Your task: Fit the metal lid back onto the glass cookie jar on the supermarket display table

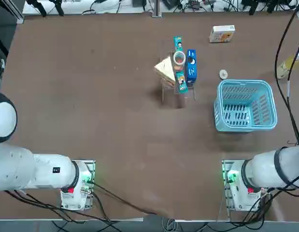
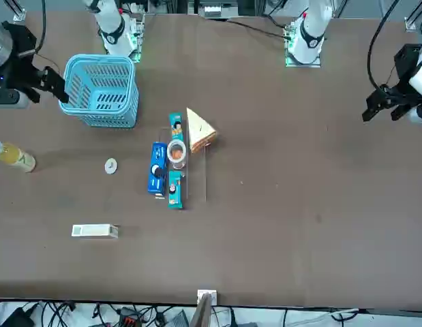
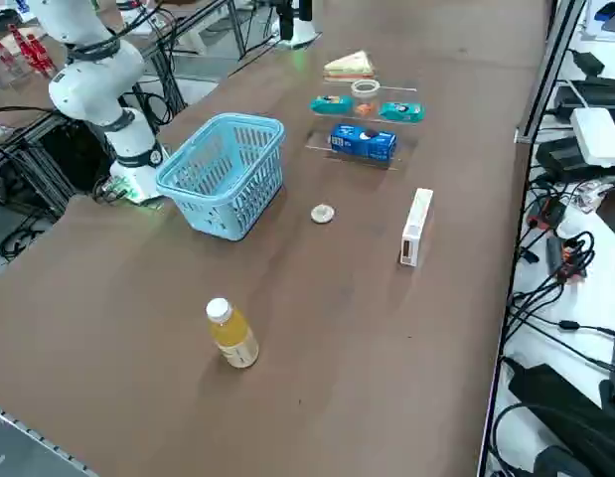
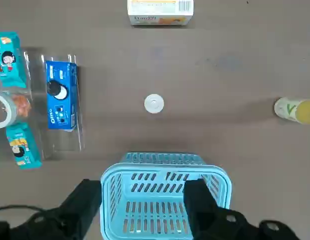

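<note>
The metal lid lies flat on the supermarket display table, between the blue basket and a white carton. The glass cookie jar stands uncovered on a clear rack among snack boxes, with orange cookies inside. It sits at the picture's edge in the wrist view. My right gripper hovers open and empty above the blue basket, short of the lid. The front view has it at the table's side, beside the basket.
The blue basket stands near the right arm's base. On the rack lie a blue cookie box, teal packs and a wrapped sandwich. A white carton and a juice bottle sit near the far right.
</note>
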Controlling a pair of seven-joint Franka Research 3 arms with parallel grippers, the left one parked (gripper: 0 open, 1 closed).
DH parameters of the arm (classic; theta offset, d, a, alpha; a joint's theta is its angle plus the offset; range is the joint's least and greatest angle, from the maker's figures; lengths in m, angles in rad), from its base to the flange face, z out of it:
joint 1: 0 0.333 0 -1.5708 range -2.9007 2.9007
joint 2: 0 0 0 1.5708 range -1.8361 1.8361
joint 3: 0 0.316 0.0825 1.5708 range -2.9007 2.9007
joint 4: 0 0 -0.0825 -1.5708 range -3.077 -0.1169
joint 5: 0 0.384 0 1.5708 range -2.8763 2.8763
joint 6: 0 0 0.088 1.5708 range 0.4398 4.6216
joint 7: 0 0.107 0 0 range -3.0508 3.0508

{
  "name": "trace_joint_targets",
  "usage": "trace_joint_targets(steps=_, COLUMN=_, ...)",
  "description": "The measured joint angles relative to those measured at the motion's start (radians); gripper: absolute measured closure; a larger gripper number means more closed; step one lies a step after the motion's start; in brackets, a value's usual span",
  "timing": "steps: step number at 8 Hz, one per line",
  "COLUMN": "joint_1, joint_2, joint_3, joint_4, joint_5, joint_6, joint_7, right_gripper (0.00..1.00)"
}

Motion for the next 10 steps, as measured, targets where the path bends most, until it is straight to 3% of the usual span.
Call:
trace_joint_targets(steps=3, joint_1=-0.013, joint_2=0.022, joint_3=-0.009, joint_4=-0.012, joint_5=-0.002, joint_6=-0.002, joint_7=0.014, right_gripper=0.0)
trace_joint_targets(steps=5, joint_1=-0.034, joint_2=0.11, joint_3=-0.013, joint_4=-0.033, joint_5=-0.009, joint_6=0.039, joint_7=0.014, right_gripper=0.0)
trace_joint_targets(steps=7, joint_1=-0.044, joint_2=0.213, joint_3=-0.014, joint_4=-0.116, joint_5=-0.018, joint_6=0.244, joint_7=0.014, right_gripper=0.0)
trace_joint_targets(steps=9, joint_1=-0.046, joint_2=0.255, joint_3=-0.015, joint_4=-0.308, joint_5=-0.021, joint_6=0.549, joint_7=0.014, right_gripper=0.0)
trace_joint_targets(steps=10, joint_1=-0.045, joint_2=0.264, joint_3=-0.014, joint_4=-0.388, joint_5=-0.021, joint_6=0.637, joint_7=0.014, right_gripper=0.0)
